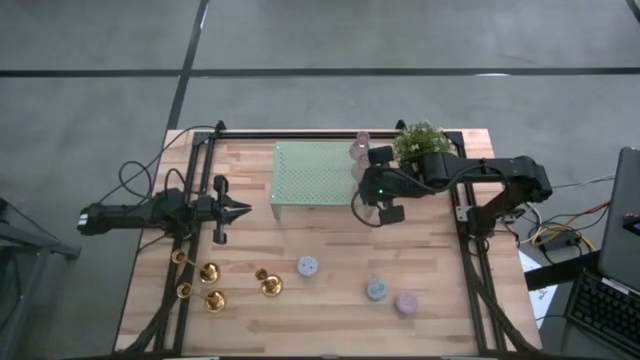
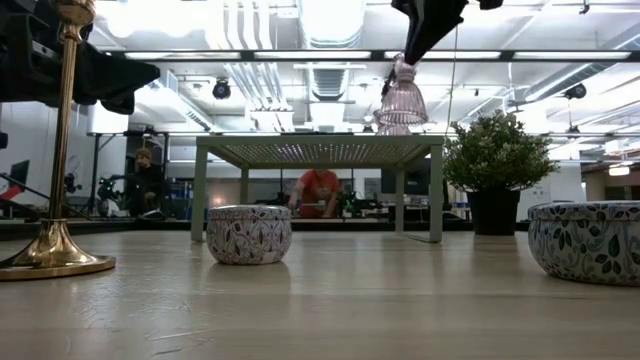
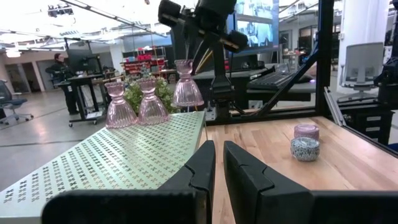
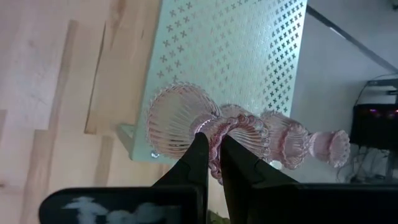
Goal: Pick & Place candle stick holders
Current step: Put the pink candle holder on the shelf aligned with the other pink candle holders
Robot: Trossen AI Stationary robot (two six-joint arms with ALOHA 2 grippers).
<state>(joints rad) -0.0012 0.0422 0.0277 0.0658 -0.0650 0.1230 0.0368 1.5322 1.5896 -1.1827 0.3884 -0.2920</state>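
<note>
Over on the left of the wooden desk (image 1: 330, 300), the left hand (image 1: 243, 210) is waiting, its fingers nearly closed on nothing, with the shiny brass candle stick holders (image 1: 210, 270) standing upright near the front edge. Moving right, the right hand (image 4: 209, 163) is gripping a ribbed pink glass holder (image 4: 180, 121), dangling it above the corner of the pale green perforated metal shelf (image 1: 312, 172), beside two more pink glass holders (image 3: 134, 104). It could clip those neighbours while lowering, or tip off the edge.
</note>
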